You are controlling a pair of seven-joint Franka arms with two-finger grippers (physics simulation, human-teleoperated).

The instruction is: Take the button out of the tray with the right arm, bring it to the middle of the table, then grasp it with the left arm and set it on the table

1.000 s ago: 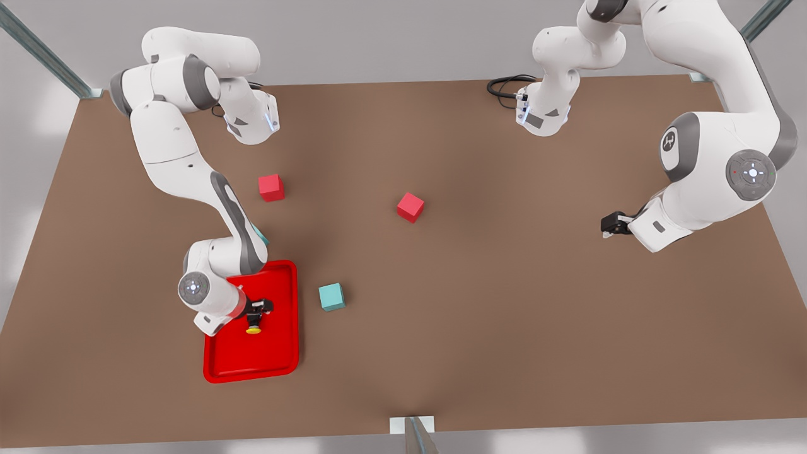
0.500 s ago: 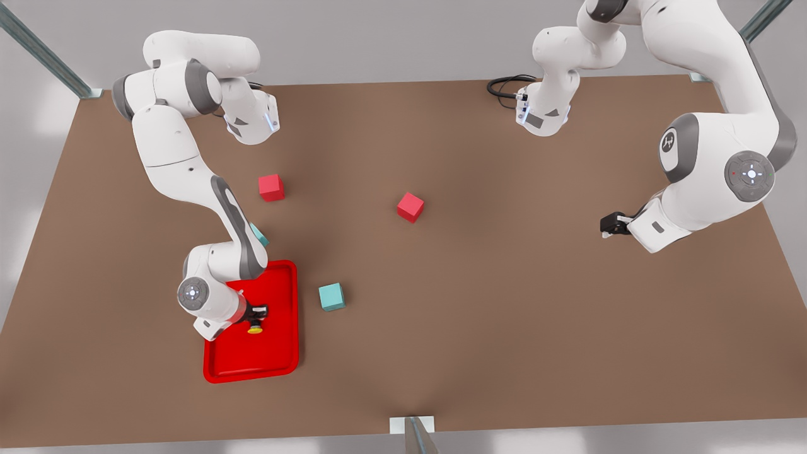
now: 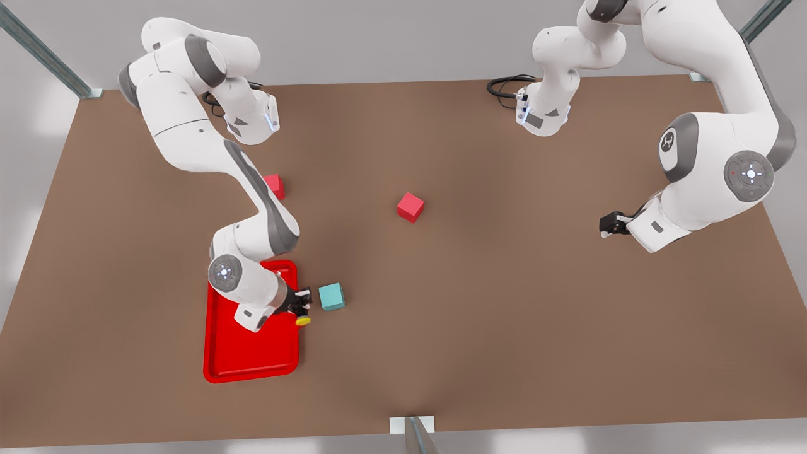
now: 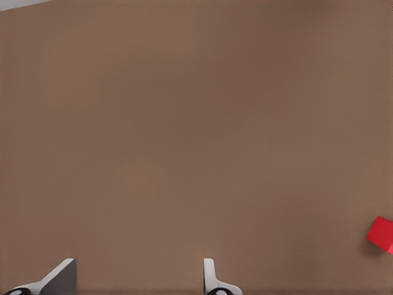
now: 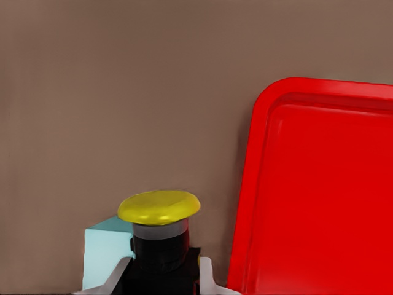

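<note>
The right end effector is clamping the small black-bodied, yellow-capped button just past the flat red tray rim, beside a teal cube. Next, I judge, comes carrying it toward mid-worktop. The left end effector is waiting, fingers apart.

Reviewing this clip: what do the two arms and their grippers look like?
Both arms are alike: glossy white rounded links with grey joint covers and round grey end caps bearing small markings. The right gripper and left gripper are black; the left's fingers look pale grey. A black cable coils behind.
</note>
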